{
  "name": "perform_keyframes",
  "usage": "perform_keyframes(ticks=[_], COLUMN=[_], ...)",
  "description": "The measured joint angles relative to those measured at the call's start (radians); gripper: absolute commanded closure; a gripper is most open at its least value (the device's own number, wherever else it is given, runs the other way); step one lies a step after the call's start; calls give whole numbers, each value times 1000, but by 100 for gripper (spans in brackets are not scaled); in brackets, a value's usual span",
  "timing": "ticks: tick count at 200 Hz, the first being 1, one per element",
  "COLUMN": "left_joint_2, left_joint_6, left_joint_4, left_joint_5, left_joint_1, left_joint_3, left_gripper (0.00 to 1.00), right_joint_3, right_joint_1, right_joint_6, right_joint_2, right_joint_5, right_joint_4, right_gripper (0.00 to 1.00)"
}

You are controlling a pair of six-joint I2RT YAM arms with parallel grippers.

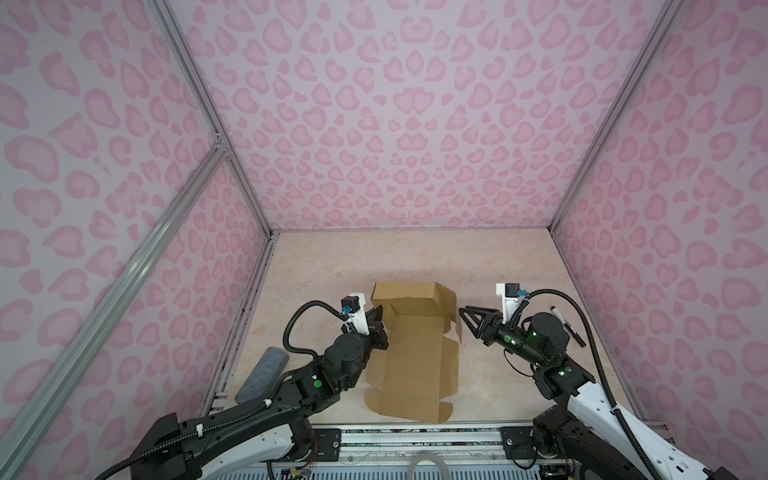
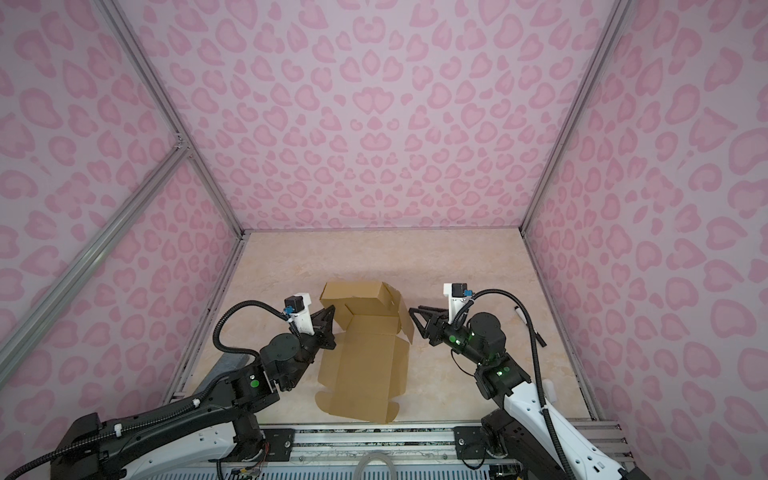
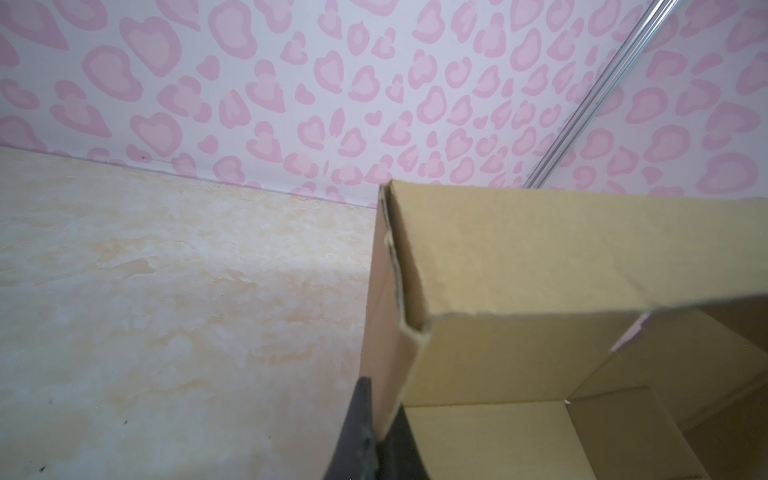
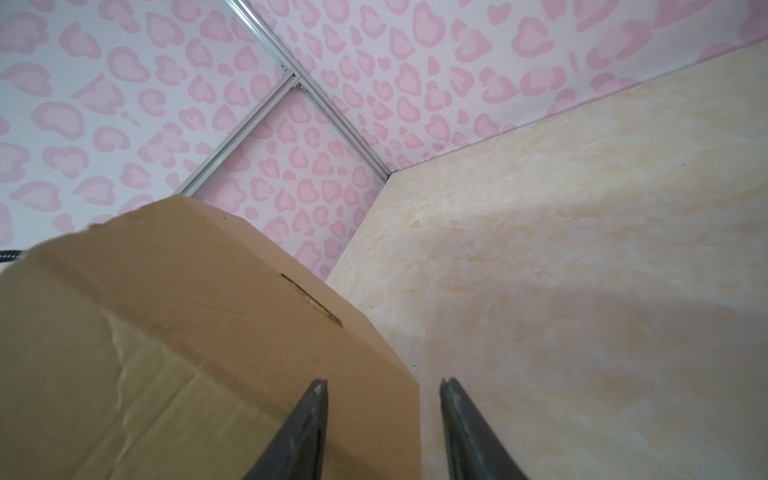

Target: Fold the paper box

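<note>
paper box [image 1: 415,365] — partly erected | left gripper [image 1: 377,316] clamped on its 9 o'clock wall | right gripper [image 1: 463,312] stationed at 3 o'clock — fingers parted, nothing held

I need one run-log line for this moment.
left gripper: shut on paper box wall | right gripper: open beside it | fold: partial

Brown paper box [image 1: 415,361], pink-spotted walls [image 1: 395,124]

top views: high, facing down-forward, whole table [image 1: 332,266] | wrist views: close, low, both on paper box [image 3: 540,270]
</note>
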Motion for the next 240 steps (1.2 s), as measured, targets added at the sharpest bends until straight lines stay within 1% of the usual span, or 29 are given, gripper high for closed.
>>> perform_keyframes(ticks=[26, 92, 125, 141, 193, 240], left_joint_2=[3, 13, 20, 29, 80, 161], left_joint_6=[0, -2, -7, -7, 1, 47], left_joint_4=[0, -1, -4, -13, -22, -19], left_joint_5=[7, 23, 25, 27, 33, 20], left_joint_1=[0, 5, 5, 5, 5, 5], left_joint_3=[0, 0, 1, 5, 14, 14], left_gripper=[96, 96, 96, 96, 96, 96], right_joint_3=[-8, -59, -60, -51, 7, 53], right_joint_1=[70, 126, 203, 232, 261, 335], right_joint_6=[-27, -31, -77, -113, -199, -300], right_joint_2=[2, -8, -18, -12, 50, 141], right_joint_5=[0, 40, 84, 125, 236, 382], right_joint_4=[13, 25, 13, -8, -90, -143], right_gripper=[53, 53, 52, 53, 56, 56])
